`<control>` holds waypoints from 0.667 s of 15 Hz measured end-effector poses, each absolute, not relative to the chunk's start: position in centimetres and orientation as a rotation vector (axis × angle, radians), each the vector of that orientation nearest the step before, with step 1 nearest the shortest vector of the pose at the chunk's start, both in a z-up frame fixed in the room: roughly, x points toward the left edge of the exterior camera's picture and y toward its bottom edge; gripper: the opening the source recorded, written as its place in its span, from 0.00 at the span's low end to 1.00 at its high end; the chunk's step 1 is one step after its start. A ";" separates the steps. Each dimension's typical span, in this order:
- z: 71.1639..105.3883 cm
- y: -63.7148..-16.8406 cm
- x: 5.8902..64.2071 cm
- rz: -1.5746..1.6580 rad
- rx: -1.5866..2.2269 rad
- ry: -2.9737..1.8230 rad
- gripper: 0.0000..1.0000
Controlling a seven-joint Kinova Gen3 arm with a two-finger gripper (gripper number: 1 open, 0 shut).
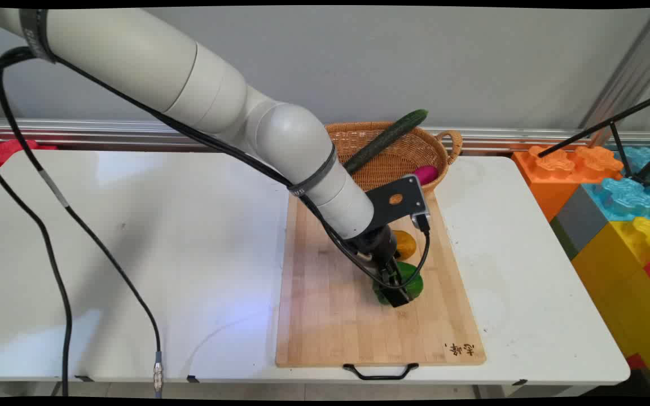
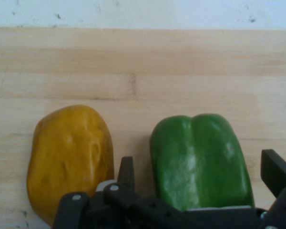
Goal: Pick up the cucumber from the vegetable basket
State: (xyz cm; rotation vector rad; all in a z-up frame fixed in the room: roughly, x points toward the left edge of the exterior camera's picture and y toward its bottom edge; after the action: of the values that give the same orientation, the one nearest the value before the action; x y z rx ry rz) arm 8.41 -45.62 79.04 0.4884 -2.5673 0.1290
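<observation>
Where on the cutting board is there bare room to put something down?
The cutting board is bare along its near and left parts. Its far right is crowded: green pepper, yellow potato, the tool around the pepper.

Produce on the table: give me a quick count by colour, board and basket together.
Green: 2, the green pepper on the cutting board and the cucumber in the basket
Yellow: 1, the yellow potato-like piece on the board
Magenta: 1, a piece in the basket
Total: 4

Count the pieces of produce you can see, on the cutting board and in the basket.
4: a green pepper and a yellow potato on the board; a cucumber and a magenta piece in the basket. The arm may hide more.
</observation>
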 end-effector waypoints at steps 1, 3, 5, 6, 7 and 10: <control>79.3 -45.7 8.4 0.126 0.480 -2.564 1.00; 80.2 -46.1 8.5 0.119 0.476 -2.552 1.00; 81.8 -46.6 8.8 0.113 0.483 -2.532 1.00; 83.0 -47.0 9.1 0.114 0.489 -2.521 1.00; 84.2 -47.5 9.4 0.121 0.494 -2.511 1.00; 87.5 -49.2 10.7 0.167 0.522 -2.495 1.00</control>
State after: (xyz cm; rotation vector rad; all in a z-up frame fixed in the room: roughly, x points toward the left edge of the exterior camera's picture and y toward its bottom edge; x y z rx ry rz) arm 10.74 -49.16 87.53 0.5221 -2.4947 0.1669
